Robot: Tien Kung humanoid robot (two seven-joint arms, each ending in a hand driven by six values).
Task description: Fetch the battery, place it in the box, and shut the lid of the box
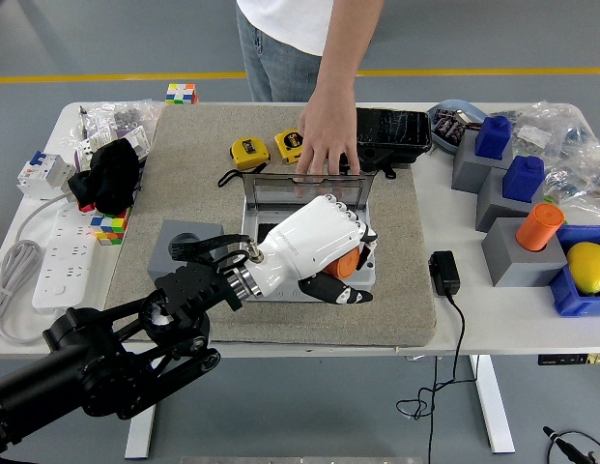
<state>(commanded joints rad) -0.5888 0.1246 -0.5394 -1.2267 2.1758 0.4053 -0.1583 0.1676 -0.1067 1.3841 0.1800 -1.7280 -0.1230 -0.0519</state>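
Observation:
My left hand (340,263), white-shelled on a black arm, reaches in from the lower left and hovers over the right half of the grey box (271,287). Its fingers are curled around an orange cylindrical battery (348,262), of which only a small part shows under the palm. The box's clear lid (280,190) stands open at the back. A person's hand (328,140) presses on the lid's top edge and holds it up. The grey holder block (182,245) to the left of the box stands with its socket bare. Only the fingertips of my right hand show, at the lower right corner.
Yellow tape measures (249,151) and a black case (391,132) lie behind the box on the beige mat (411,280). Grey blocks with blue and orange batteries (539,226) stand at the right, by a black adapter (444,272). A power strip (60,272) lies left.

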